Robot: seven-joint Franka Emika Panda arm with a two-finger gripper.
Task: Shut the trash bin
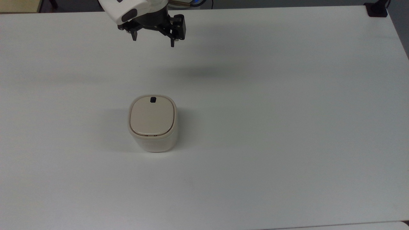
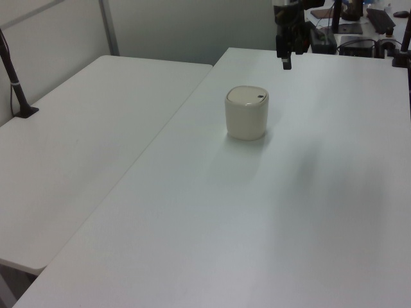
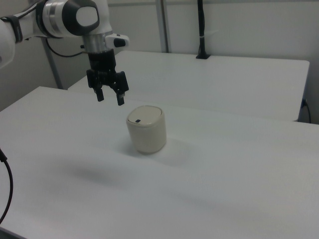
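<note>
Claw (image 1: 152,41): hangs in the air near the far edge of the worktop in the top view, toward the top view's left; its two black fingers (image 1: 172,42) are spread apart and grasp nothing. In the right view the claw (image 3: 110,99) is up and to the right view's left of the bin, clear of it. In the left view the claw (image 2: 286,63) shows at the top, beyond the bin.

Arm (image 3: 70,17): white with dark joints, comes in from the right view's upper left and points the claw straight down.

Trash bin (image 1: 152,123): stands upright on the worktop, left of centre in the top view and well apart from the claw. Its flat beige lid (image 1: 152,116) lies down flush on the cream body. A small black button (image 1: 153,100) sits on the lid near the edge that faces the claw.

Worktop (image 1: 287,111): white and bare on every side of the bin, with the widest stretch to the top view's right. Its right edge slants down the top view's right side, and its near edge runs along the bottom.

Second worktop (image 2: 77,147): butts against the first along a straight seam in the left view, on the left view's left.

Black post (image 3: 201,30): stands on the second worktop's far edge in the right view.
</note>
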